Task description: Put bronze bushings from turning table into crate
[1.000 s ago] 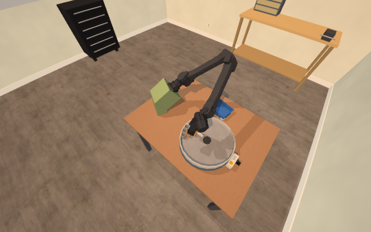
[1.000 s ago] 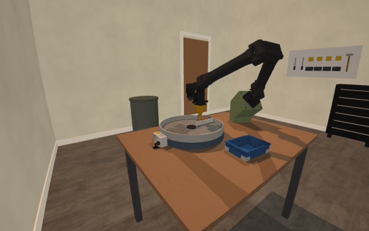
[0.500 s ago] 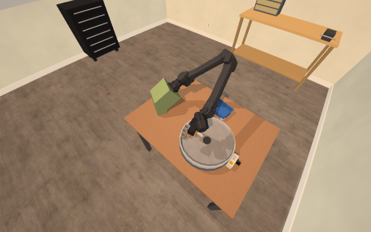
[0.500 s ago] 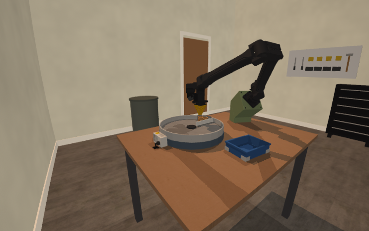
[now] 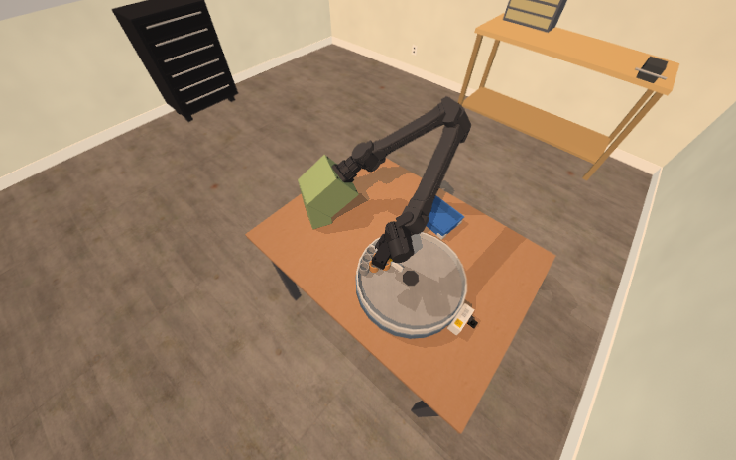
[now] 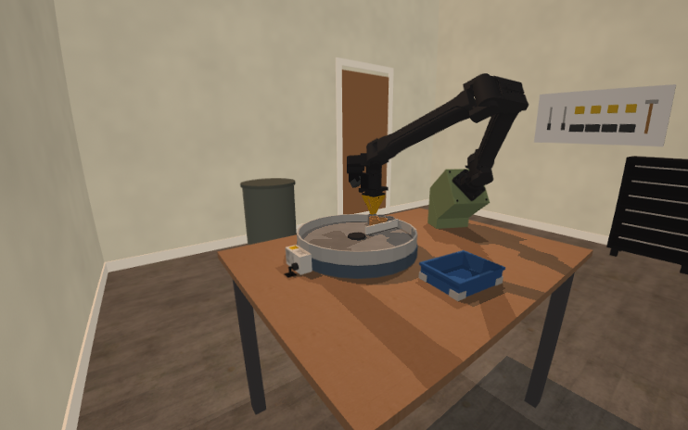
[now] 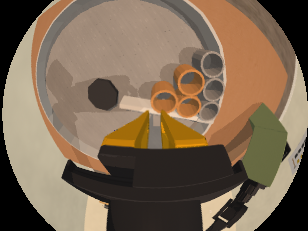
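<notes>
Three bronze bushings stand on the turning table [image 5: 382, 300] [image 6: 355, 257] [image 7: 115, 39]: one bronze bushing [image 7: 164, 102] nearest the fingertips, a second bronze bushing [image 7: 189, 107] beside it, and a third bronze bushing [image 7: 190, 82] behind. Three steel bushings stand in a row along the rim: a near one [image 7: 209, 111], a middle one [image 7: 213, 89] and a far one [image 7: 212, 64]. My gripper [image 6: 374, 212] [image 7: 155, 114] is narrowly open, with nothing between its yellow fingers, just above the bronze bushings. The blue crate [image 5: 445, 216] [image 6: 439, 282] shows no bushing in the parts visible.
A pale bar [image 6: 383, 227] [image 7: 135, 103] stands across part of the turning table beside the bushings. A dark hub [image 5: 410, 278] [image 6: 356, 235] [image 7: 103, 94] is at its centre. A white control box [image 5: 460, 318] [image 6: 299, 259] sits against its outer side. The green arm base [image 5: 328, 189] [image 6: 449, 202] stands behind.
</notes>
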Controlling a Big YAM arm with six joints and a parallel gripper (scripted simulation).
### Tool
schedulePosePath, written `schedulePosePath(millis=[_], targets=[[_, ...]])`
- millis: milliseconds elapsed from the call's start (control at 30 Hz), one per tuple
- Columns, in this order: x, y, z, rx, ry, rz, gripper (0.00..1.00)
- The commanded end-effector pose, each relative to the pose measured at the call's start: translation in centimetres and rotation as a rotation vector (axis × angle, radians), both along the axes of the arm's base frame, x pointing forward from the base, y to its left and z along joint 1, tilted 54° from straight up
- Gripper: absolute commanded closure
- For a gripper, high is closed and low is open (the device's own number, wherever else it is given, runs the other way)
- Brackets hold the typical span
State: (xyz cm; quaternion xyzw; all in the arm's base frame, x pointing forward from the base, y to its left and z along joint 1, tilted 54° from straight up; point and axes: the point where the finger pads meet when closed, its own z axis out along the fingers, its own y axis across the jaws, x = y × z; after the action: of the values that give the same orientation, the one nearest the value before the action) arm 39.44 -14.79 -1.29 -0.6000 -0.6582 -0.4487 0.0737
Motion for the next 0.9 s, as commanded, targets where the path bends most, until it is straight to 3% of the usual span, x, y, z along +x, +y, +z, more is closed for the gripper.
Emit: schedulePosePath(millis=[0,867], targets=[[0.56,-1.18,0.64,-0.023,-0.026,-0.018,0.86],[1.16,-1.26,0.94,-0.030,-0.035,-0.011,0.86]])
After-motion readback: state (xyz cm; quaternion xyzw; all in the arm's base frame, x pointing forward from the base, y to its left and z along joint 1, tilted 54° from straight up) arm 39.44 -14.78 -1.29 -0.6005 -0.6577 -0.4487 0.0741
